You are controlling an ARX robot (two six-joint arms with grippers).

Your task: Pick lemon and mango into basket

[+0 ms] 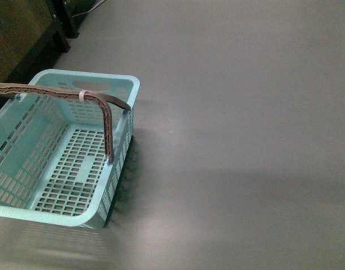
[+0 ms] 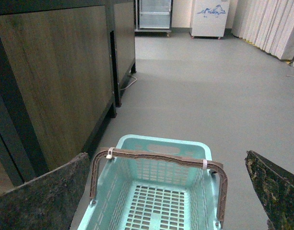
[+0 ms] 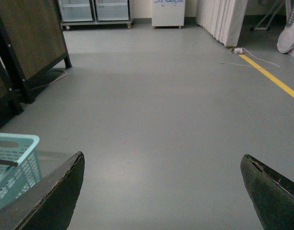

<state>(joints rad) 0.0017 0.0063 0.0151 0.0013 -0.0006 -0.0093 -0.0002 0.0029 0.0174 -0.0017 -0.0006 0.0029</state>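
The basket (image 2: 161,142) lies below the wide-spread left pincer (image 2: 167,157) and beside the equally wide right pincer (image 3: 162,157).

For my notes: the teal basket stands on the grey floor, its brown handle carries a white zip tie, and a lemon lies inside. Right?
Only the last part is wrong: the front view shows the basket empty, nothing on its slotted bottom. It stands on the grey floor, and its brown handle carries a white zip tie.
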